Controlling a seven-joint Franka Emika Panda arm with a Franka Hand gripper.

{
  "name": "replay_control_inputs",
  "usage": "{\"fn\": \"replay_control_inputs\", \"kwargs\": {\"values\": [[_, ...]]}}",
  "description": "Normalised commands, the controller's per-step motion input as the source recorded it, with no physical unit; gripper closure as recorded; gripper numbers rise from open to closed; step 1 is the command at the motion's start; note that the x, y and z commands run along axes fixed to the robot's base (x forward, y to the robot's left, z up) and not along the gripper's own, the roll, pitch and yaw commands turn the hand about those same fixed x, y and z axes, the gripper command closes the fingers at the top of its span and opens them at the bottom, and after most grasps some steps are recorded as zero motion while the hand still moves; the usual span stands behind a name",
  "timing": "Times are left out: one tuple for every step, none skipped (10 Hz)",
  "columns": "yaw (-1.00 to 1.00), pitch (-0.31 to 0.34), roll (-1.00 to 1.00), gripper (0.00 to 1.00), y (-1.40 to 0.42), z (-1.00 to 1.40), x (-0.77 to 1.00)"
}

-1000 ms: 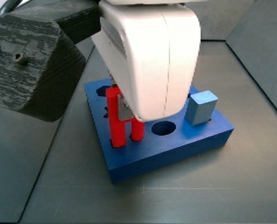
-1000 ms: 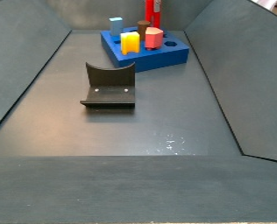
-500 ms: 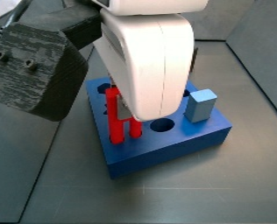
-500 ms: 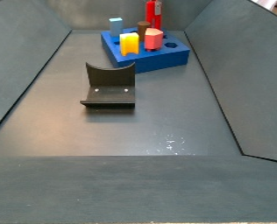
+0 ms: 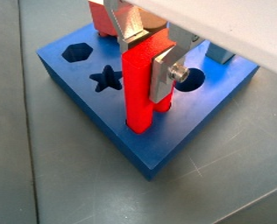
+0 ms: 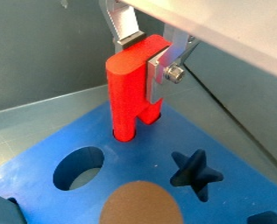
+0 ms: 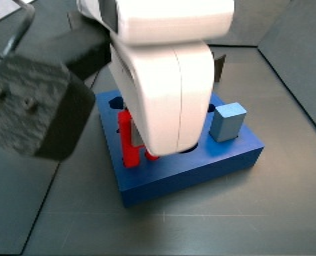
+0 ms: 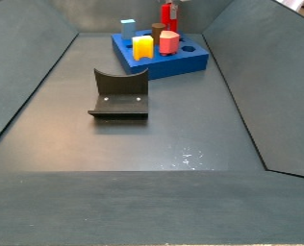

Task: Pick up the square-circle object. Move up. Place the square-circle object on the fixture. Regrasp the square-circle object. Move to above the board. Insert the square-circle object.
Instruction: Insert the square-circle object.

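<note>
Wrist views carry the key relation: the square-circle object (image 5: 138, 83) stands upright with its long axis vertical, straight below the gripper (image 5: 144, 54), and its lower end already sits in a hole of the board (image 5: 100, 109). In both wrist views the silver fingers (image 6: 166, 66) press flat against the upper part of the red peg from opposite sides, so the gripper is clamped on it rather than parted. The peg's foot meets the blue top face at the opening, with a second red leg beside the main shaft (image 6: 127, 92); how deep it has gone cannot be read from here.

Around it on the board, a hexagonal hole (image 5: 75, 52) and a star hole (image 5: 104, 80) lie open, and a round hole (image 6: 79, 168) shows near the peg in a wrist view. In a side view the arm's white housing hides most of the gripper, with the red peg (image 7: 126, 140) showing below it on the board's near half and a grey-blue peg (image 7: 229, 122) standing near the right corner. The fixture (image 8: 118, 94) sits well apart on the floor, bare.

Judging from this, insertion is the step in hand: the remaining travel is straight down along the peg's own axis, and any tilt from vertical would likely bind it against the hole's walls.
</note>
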Motion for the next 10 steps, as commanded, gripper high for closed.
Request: {"fn": "replay_control_inputs", "kwargs": {"values": [[-0.39,-0.063,-0.18,1.0,0.02,-0.42,0.0],[-0.82,0.0,-0.15,1.0,0.01,-0.47,0.09],[-0.69,0.0,-0.11,1.0,0.01,-0.35,0.0],[-0.08,-0.014,-0.07,1.0,0.0,0.0,0.0],[0.0,0.0,0.0,1.0,0.0,-0.03,0.0],[0.0,-0.111,0.0,1.0,0.0,-0.54,-0.1],[0.16,-0.169,0.11,1.0,-0.02,-0.91,-0.29],[0.55,-0.149,0.12,1.0,0.0,-0.88,-0.27],[0.54,-0.149,0.04,1.0,0.0,-0.89,-0.21],[0.13,-0.159,0.0,1.0,0.0,-0.74,-0.11]]}}
